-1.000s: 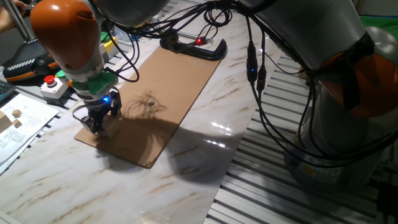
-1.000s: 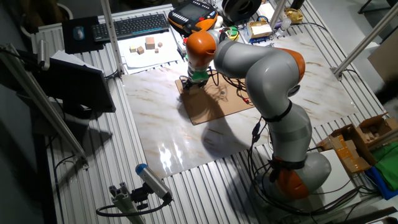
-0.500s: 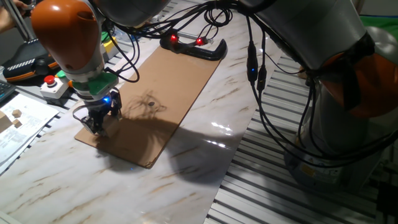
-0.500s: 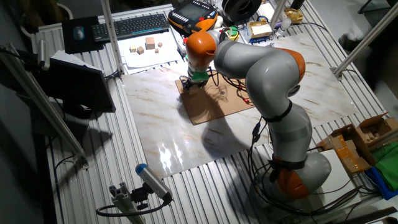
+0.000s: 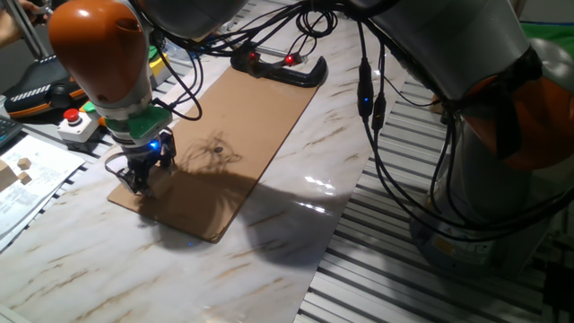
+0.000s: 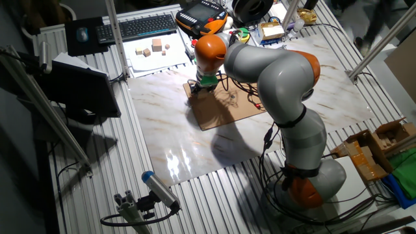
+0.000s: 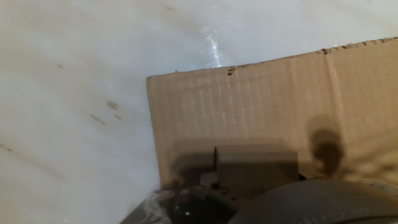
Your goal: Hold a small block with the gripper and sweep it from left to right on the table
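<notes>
My gripper (image 5: pixel 138 182) stands upright at the near left corner of the brown cardboard sheet (image 5: pixel 233 135), which lies on the white marble-look table (image 5: pixel 108 269). Its fingers reach down towards the sheet and stand well apart. In the hand view the small block (image 7: pixel 255 167), a tan wooden cube, sits right at the hand, held on the cardboard (image 7: pixel 249 99) near its corner, with the white table (image 7: pixel 74 93) beyond. The gripper is shut on the block. The other fixed view shows the gripper (image 6: pixel 195 89) at the sheet's far left corner; there the block is hidden.
A black C-clamp (image 5: pixel 278 67) with red lights lies at the sheet's far end. A red button box (image 5: pixel 76 121) and paper with small cubes (image 5: pixel 22 170) lie to the left. Ribbed metal slats (image 5: pixel 395 242) edge the table. Cables hang above the sheet.
</notes>
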Tool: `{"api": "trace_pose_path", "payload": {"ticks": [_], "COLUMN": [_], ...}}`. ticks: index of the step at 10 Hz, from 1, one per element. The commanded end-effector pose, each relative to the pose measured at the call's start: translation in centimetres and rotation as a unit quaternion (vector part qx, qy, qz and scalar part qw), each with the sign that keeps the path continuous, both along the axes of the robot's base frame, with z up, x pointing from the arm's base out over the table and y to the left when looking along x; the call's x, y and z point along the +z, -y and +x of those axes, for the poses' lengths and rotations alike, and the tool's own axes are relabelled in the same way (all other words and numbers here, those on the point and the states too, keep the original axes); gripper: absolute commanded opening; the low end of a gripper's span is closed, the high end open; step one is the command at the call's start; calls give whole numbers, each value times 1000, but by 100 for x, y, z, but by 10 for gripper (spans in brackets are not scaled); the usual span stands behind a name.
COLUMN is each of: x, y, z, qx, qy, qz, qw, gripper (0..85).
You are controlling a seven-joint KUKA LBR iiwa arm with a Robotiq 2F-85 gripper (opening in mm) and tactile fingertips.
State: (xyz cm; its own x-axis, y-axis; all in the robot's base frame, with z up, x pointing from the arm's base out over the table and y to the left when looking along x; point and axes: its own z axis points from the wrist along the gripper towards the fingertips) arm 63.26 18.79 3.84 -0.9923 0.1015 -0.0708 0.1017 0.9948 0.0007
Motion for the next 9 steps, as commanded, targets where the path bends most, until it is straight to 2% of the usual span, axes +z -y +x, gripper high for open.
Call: {"api": "trace_pose_path", "payload": {"ticks": [1, 5, 9], "x": [20, 76, 260], "y": [-1, 15, 75], "z": [14, 30, 47], "qx": [-1, -3, -5], "qy": [2, 6, 6], "qz": [0, -7, -12], "qw": [1000, 1000, 1000], "gripper": [660, 703, 703]}}
